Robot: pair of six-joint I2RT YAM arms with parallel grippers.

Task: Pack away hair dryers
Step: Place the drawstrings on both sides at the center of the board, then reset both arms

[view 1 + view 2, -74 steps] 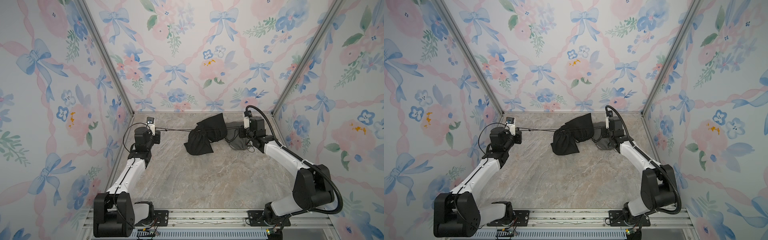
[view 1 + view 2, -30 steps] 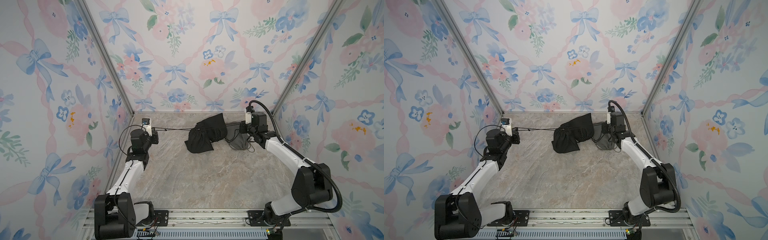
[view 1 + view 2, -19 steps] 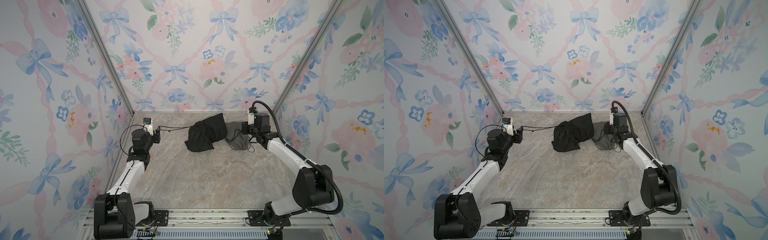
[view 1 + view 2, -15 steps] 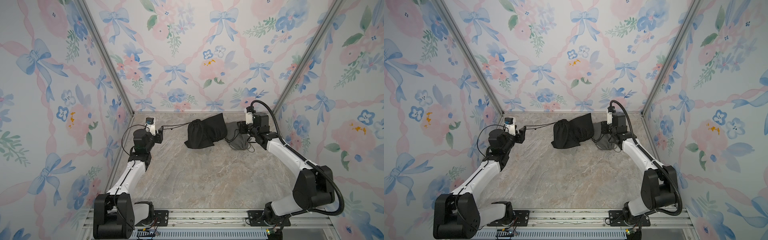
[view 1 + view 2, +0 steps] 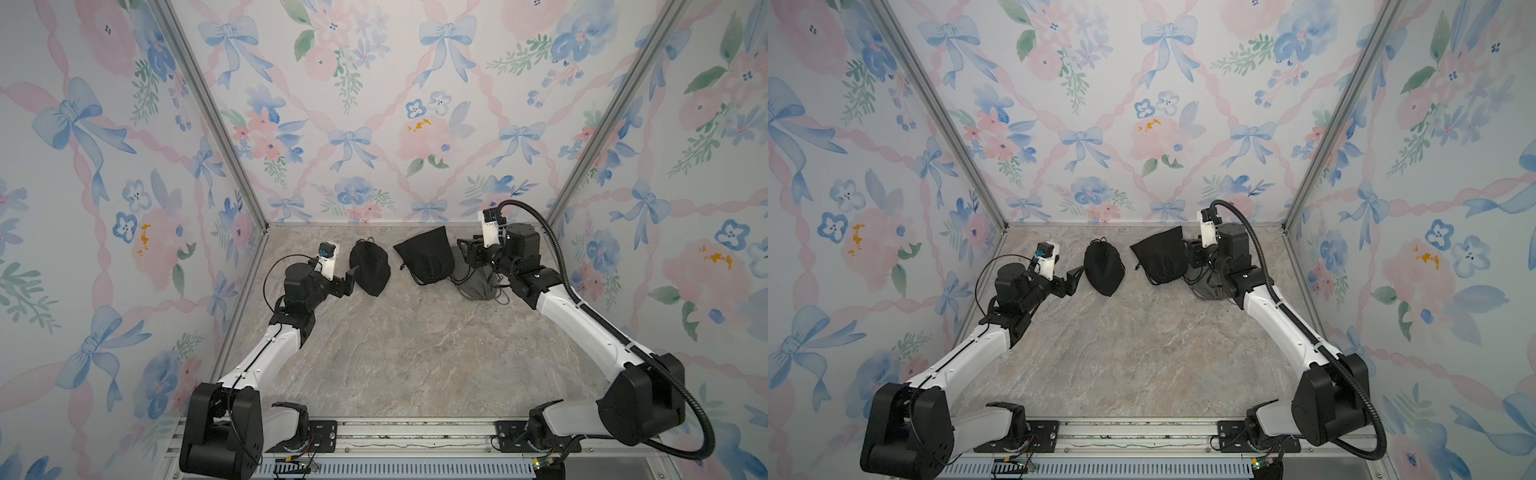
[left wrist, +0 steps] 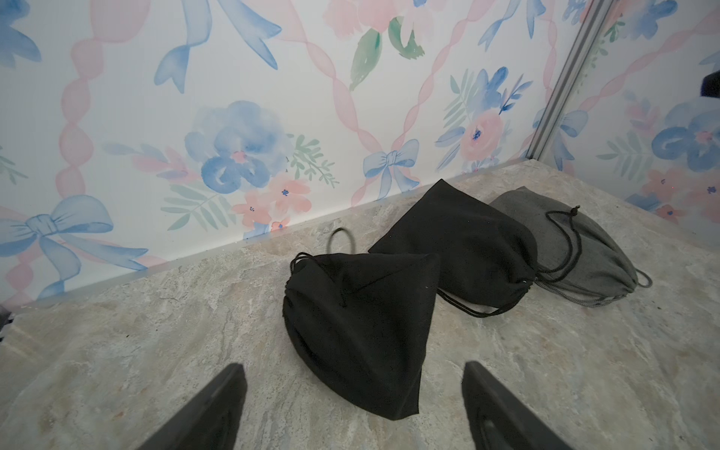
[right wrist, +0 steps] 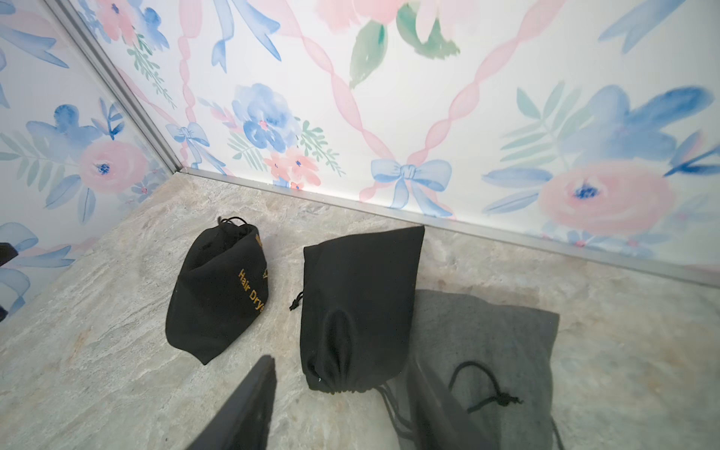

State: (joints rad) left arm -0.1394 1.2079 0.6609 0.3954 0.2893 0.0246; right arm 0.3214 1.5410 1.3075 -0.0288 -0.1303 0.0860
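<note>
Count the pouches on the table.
3: left black pouch, lying apart; middle black pouch; grey pouch against it, rightmost. All lie at the back; none seems hidden.

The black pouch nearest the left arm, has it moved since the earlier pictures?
Yes. The black pouch has slid toward the left corner post, leaving a gap to the other black pouch.

What is inside the pouches cannot be seen. On the black pouch with gold print (image 7: 218, 292) the lettering bends around the cloth, and only "Hair Dry" can be read with certainty. In both top views the grey pouch (image 5: 1206, 291) is partly covered by the right arm (image 5: 1266, 316). In the left wrist view the second black pouch (image 6: 459, 249) hides one edge of it. The lower picture edge cuts off the jaws of the left gripper (image 6: 350, 366) and of the right gripper (image 7: 341, 360). One right jaw covers part of the grey pouch.
</note>
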